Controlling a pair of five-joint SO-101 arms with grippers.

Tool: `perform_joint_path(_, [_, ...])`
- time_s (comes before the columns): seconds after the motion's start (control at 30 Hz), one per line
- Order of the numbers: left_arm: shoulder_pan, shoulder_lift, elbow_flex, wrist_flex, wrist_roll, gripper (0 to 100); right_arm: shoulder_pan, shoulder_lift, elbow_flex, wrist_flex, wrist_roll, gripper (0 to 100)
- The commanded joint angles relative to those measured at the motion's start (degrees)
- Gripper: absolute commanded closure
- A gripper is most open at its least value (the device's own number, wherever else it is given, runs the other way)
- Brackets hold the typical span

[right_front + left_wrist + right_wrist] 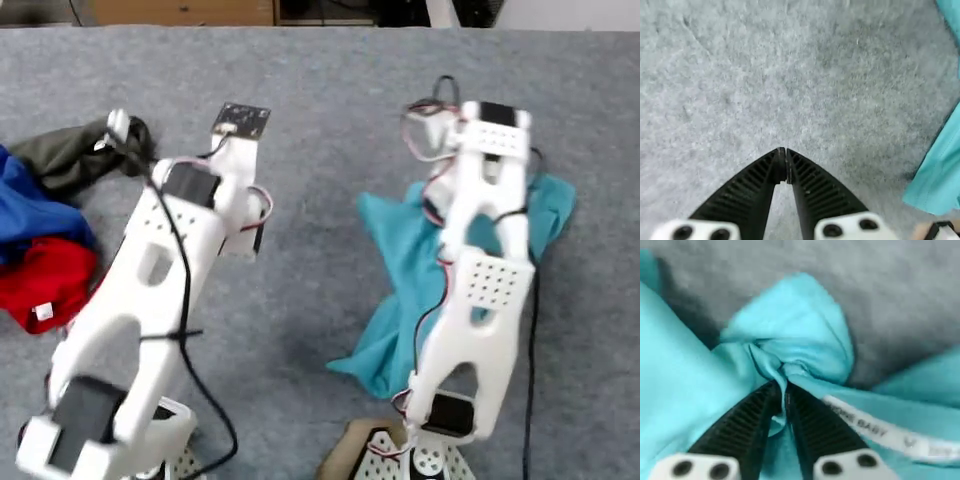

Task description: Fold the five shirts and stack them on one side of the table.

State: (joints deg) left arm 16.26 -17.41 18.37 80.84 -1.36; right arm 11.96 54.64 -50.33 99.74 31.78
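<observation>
Teal shirt (395, 270) crumpled on grey fuzzy table (330, 110). Thin, soft, light cloth; judged to drape and bunch, slide little on nap. Right gripper (785, 392) pinched on gathered fold beside neck label (865, 427); shoulder seams or hem corners likely better holds. Left gripper (782, 162) closed, empty, near teal shirt's edge. Blue shirt (25, 205), red shirt (45, 280), dark shirt (65, 155) heaped well apart from teal shirt.
</observation>
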Motion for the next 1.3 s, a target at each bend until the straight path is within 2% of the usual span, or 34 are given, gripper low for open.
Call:
perform_joint_path(0.0, [-0.09, -6.55, 6.86, -6.33, 0.09, 98, 7.78, 0.92, -12.62, 2.46, -0.18, 99.4])
perform_joint_path(0.17, [0.35, -8.84, 12.13, -13.45, 0.62, 98, 17.36, -1.01, -14.37, 2.46, 2.02, 99.3])
perform_joint_path(0.4, [8.18, -8.40, 14.59, -24.79, 1.05, 98, 31.87, -0.66, -13.58, 2.37, 8.44, 99.3])
perform_joint_path(0.6, [17.05, -4.26, 13.71, -35.08, 9.49, 98, 39.16, 1.27, -10.59, 2.37, 15.47, 98.9])
perform_joint_path(0.73, [21.19, 6.37, 8.26, -36.22, 13.89, 98, 41.01, 1.19, -10.42, 2.46, 18.46, 96.4])
perform_joint_path(0.87, [24.35, 17.01, -0.35, -32.00, 14.77, 98, 41.27, -2.42, -9.36, 2.55, 19.52, 82.5])
perform_joint_path(0.97, [27.34, 22.73, -6.77, -27.43, 14.77, 98, 39.08, -7.16, -7.43, 2.64, 19.34, 75.9])
perform_joint_path(1.13, [32.09, 27.74, -10.02, -23.65, 14.42, 98, 30.81, -17.19, -1.01, 2.46, 19.16, 78.1])
perform_joint_path(1.27, [32.00, 27.74, -9.05, -23.65, 14.42, 98, 21.41, -19.38, 0.57, 1.41, 17.05, 78.2])
